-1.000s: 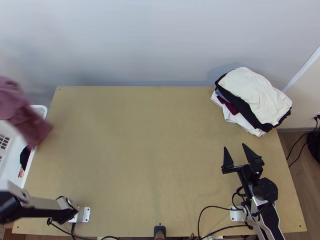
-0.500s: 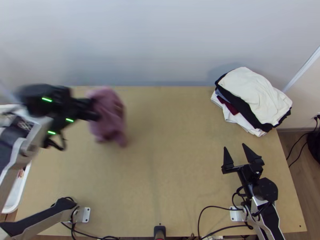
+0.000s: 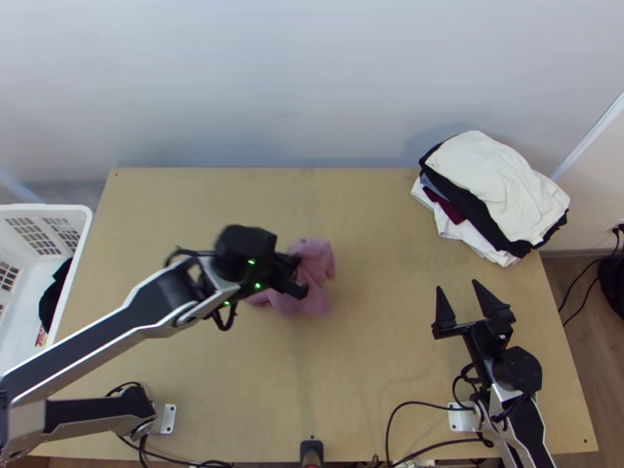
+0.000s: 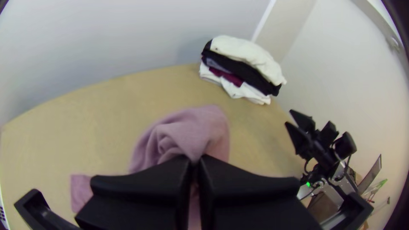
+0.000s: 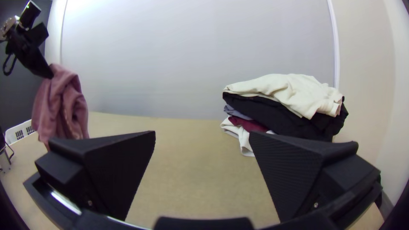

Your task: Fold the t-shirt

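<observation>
We are looking at a robot lab or a similar test station rather than a lived-in room. We are seeing a left robot arm and a right robot arm standing on metal plates at the near edge of a bare wooden table, with black cables running loosely along that edge. Behind it we are facing a plain pale wall. We are also noticing wood-look flooring, a white plastic basket and a pile of clothes, household goods in a working setup.
</observation>
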{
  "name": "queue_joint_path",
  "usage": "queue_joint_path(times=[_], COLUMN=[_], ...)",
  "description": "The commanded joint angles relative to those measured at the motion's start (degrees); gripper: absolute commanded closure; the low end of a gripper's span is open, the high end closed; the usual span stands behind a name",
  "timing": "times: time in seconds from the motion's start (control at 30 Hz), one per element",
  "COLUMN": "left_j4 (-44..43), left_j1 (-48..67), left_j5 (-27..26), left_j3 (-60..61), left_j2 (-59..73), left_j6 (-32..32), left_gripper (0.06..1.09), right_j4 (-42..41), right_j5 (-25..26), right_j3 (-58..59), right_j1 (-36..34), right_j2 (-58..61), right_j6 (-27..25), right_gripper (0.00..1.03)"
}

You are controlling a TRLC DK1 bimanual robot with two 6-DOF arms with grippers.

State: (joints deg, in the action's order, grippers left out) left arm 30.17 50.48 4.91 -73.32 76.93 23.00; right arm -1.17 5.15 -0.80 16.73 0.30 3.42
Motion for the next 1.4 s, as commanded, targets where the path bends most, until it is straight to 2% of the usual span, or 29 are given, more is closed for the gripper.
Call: queue_joint_path(times=[0.0,0.1,0.2,0.4,0.67,1.0,1.03,1.07,1.17,1.37], left_j4=[-3.5,-8.6,-8.9,-9.1,-8.6,-8.6,-8.8,-8.6,-8.7,-7.7], left_j1=[-3.4,-11.6,-21.8,-41.2,-59.3,-74.6,-75.1,-75.2,-75.1,-75.5], left_j5=[-3.4,-10.2,-15.9,-23.3,-29.7,-29.9,-29.9,-29.9,-29.9,-29.9], left_j3=[7.5,14.1,16.2,19.0,19.4,18.4,18.8,19.3,20.1,15.6], left_j2=[-0.4,-2.0,-2.0,-2.0,-1.8,8.3,8.8,8.9,7.5,1.8], left_j6=[2.0,2.4,2.1,-4.4,-10.7,-21.6,-22.7,-22.8,-24.3,-22.3], left_gripper=[1.05,1.05,1.05,1.05,1.05,1.05,0.98,0.81,0.08,0.09], right_j4=[1.0,1.0,1.0,1.0,1.0,1.0,1.0,1.0,1.0,1.0], right_j5=[0.0,0.0,0.0,0.0,0.0,0.0,0.0,0.0,0.0,0.0], right_j3=[0.4,0.4,0.4,0.4,0.4,0.4,0.4,0.4,0.4,0.4], right_j1=[-0.1,-0.1,-0.1,0.0,-0.1,-0.1,-0.1,-0.1,-0.1,-0.1], right_j2=[-0.4,-0.4,-0.4,-0.4,-0.4,-0.4,-0.4,-0.4,-0.4,-0.4], right_j6=[1.0,1.0,1.0,1.0,1.0,1.0,1.0,1.0,1.0,1.0], right_gripper=[0.03,0.03,0.03,0.03,0.03,0.03,0.03,0.03,0.03,0.03])
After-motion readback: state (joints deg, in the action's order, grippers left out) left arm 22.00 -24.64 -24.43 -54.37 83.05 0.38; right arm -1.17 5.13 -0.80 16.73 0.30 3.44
